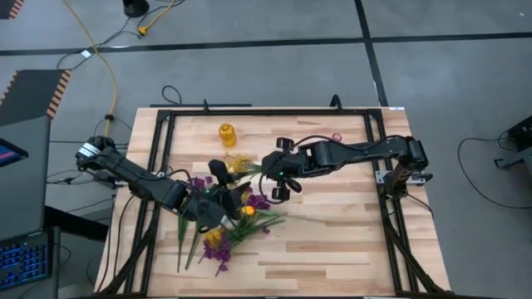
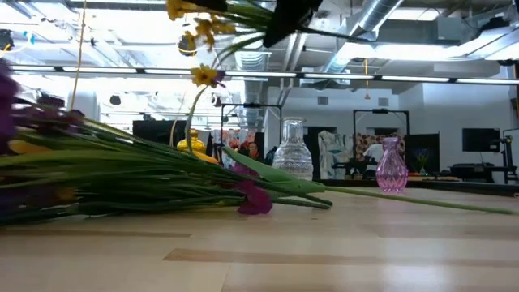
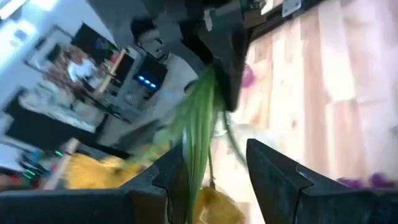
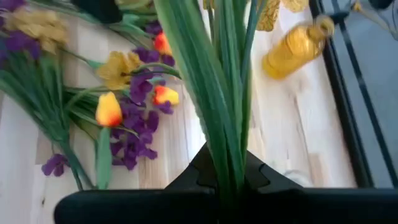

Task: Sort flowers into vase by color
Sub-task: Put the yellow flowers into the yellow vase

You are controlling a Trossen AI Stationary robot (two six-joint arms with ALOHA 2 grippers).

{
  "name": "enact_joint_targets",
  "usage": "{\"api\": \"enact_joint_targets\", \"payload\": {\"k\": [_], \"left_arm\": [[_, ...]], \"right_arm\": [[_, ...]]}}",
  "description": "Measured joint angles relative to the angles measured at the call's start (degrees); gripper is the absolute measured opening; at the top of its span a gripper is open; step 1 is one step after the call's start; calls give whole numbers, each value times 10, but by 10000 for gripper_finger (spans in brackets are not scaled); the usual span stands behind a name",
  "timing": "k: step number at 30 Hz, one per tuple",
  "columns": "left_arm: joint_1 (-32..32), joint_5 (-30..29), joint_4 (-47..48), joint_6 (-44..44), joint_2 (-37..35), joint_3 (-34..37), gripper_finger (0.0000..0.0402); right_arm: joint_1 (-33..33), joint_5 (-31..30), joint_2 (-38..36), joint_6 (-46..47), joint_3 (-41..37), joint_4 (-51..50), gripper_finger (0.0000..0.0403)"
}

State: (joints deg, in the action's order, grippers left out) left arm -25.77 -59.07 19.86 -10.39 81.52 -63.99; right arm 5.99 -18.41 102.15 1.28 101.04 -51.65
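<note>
Green stems run up between my right fingers (image 4: 227, 180), which are pinched shut on a yellow-flowered stem (image 4: 214, 93). From above, that right hand of mine sits over the middle of the tabletop (image 1: 332, 241), with the yellow sprigs spreading toward the yellow vase (image 1: 227, 134) that stands nearer the far edge. Seen level with the wood, the held flower hangs high above the surface, its small yellow blooms (image 2: 204, 75) drooping on thin curved stalks.

My left fingers (image 3: 214, 171) are parted to a middling gap, and the same green stem passes between them; I cannot tell whether either pad touches it. That left hand is just beside the right one, over the loose pile of flowers (image 1: 229, 220).

The pile lies on the tabletop near the left side: long green stems fanned out flat, purple blooms (image 4: 134, 134) scattered among them, and orange-yellow tulip buds (image 4: 109, 111) resting on the wood. In the level view a clear glass vase (image 2: 293, 150) and a pink vase (image 2: 392, 166) stand upright farther back, apart from each other and from the heap.
</note>
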Motion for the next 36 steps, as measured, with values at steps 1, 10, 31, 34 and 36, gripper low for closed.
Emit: {"api": "enact_joint_targets", "payload": {"k": [1, 10, 31, 34, 36], "left_arm": [[-4, 4, 11, 35, 0, 0, 139], [-30, 151, 89, 337, 0, 3, 139], [-32, 152, -19, 499, 1, 140, 139], [-32, 148, -45, 498, 1, 147, 139], [-32, 137, -47, 497, 1, 147, 139]], "right_arm": [[0, 0, 0, -3, 6, 0, 39], [0, -3, 0, -18, 26, 18, 39], [27, -28, -13, -61, 26, 104, 39], [26, -28, -14, -63, 26, 107, 39], [27, -28, -14, -63, 26, 106, 39]]}}
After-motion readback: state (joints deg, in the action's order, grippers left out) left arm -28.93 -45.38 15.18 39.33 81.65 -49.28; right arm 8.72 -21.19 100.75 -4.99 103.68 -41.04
